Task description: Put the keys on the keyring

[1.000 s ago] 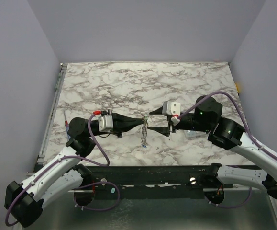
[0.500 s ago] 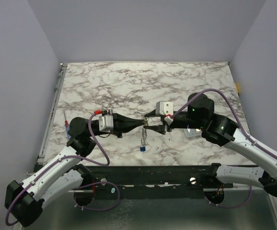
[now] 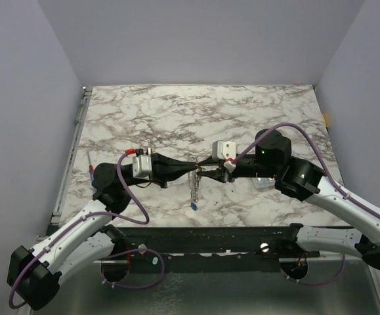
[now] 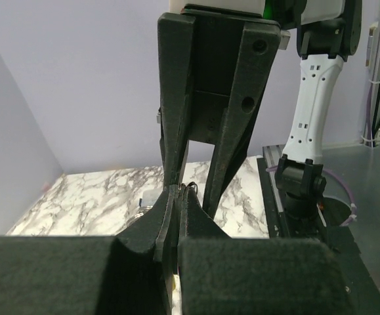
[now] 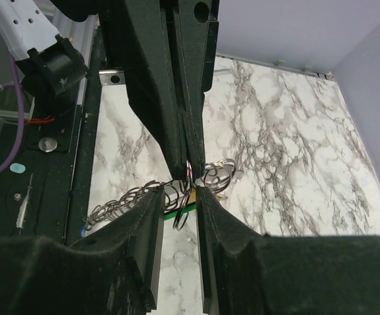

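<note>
Above the marble table my left gripper is shut on the thin wire of the keyring; the wire shows between its closed tips. The fine chain hangs down with a blue key at its end. My right gripper faces the left one tip to tip. Its jaws stand narrowly apart around a small ring loop, a green key and a yellow key; neither pad visibly presses on them.
A small clear plastic box lies on the table under the right arm. A thin pen lies by the table's left edge. A metal rail runs along that side.
The right gripper moved left up to the left gripper's tips and its jaws narrowed around the ring. The chain swung, and the blue key now shows at its lower end.
</note>
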